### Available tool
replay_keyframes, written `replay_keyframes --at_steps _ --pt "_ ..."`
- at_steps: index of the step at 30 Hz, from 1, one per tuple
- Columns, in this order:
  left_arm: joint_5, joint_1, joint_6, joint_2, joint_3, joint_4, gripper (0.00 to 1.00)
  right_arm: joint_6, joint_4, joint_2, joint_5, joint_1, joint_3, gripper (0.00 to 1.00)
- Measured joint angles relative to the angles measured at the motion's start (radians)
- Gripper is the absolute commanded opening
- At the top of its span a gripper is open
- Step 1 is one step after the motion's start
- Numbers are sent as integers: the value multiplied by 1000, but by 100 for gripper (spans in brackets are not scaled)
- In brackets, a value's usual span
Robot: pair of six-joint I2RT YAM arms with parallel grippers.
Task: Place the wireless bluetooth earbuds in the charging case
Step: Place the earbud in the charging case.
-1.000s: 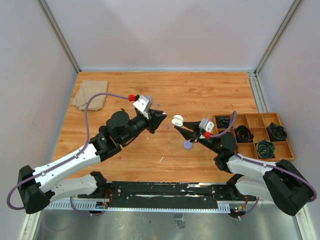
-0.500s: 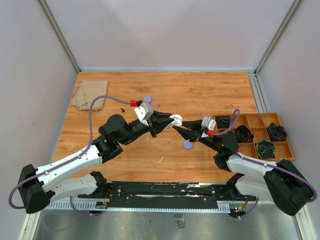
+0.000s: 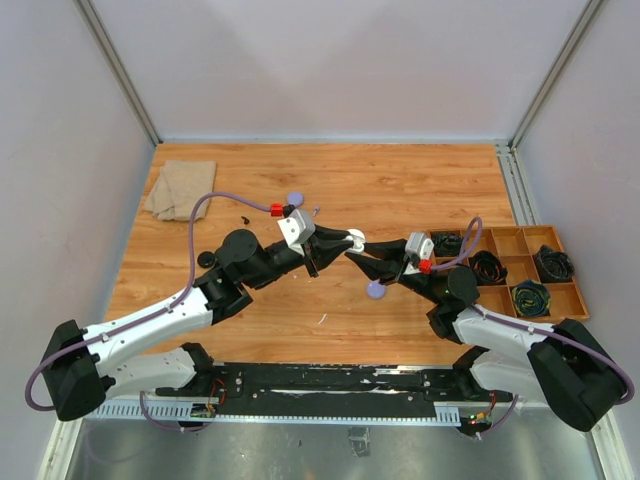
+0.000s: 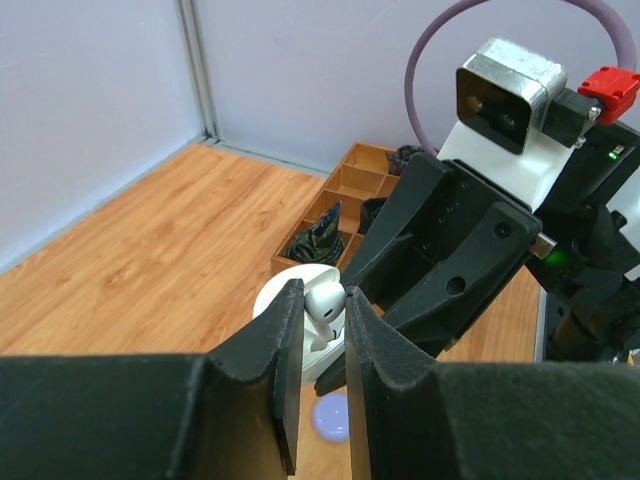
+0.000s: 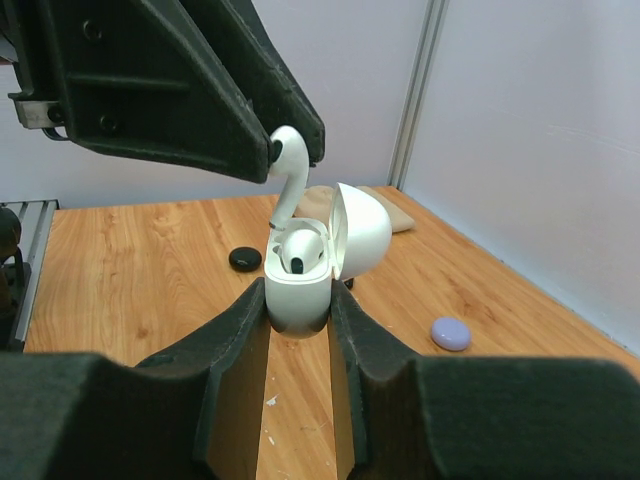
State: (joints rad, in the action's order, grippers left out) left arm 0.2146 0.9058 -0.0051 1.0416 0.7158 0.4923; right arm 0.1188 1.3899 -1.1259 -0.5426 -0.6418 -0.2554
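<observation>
A white charging case (image 5: 297,285) hangs above the table with its lid (image 5: 360,235) tipped open, and my right gripper (image 5: 298,300) is shut on its body. One white earbud (image 5: 300,250) sits in a slot inside. My left gripper (image 4: 322,295) is shut on a second white earbud (image 4: 325,302), head between the pads, stem pointing down. That earbud (image 5: 285,165) has its stem tip at the case's open mouth. From above, the two grippers meet over mid-table at the case (image 3: 355,238).
A pale purple round case (image 3: 375,290) lies on the table under the grippers, another (image 3: 295,198) farther back. A black round case (image 3: 207,259) lies left. A beige cloth (image 3: 180,190) is at back left. A wooden divided tray (image 3: 520,240) holds black cables at right.
My left arm has swung right, bringing the white earbud up to the open case. The right gripper has held the case nearly still.
</observation>
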Motion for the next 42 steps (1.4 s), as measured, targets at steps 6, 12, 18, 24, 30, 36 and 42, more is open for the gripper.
replay_keyframes --at_steps 6,12,18,24,30,36,42 --pt "0 0 2 9 -6 1 11 10 4 2 0 0 0 1" --pt "-1 0 3 10 -11 8 11 12 5 4 0 0 0 1" --pt "-10 0 10 10 -17 8 11 12 5 10 0 0 0 1" --pt "-6 0 10 13 -17 11 15 13 4 14 0 0 0 1" --pt "4 0 10 12 -26 25 22 13 3 17 0 0 0 1" --pt "18 0 13 11 -28 30 25 12 4 17 0 0 0 1" --pt "24 0 17 10 -28 30 30 12 4 18 -1 0 0 1"
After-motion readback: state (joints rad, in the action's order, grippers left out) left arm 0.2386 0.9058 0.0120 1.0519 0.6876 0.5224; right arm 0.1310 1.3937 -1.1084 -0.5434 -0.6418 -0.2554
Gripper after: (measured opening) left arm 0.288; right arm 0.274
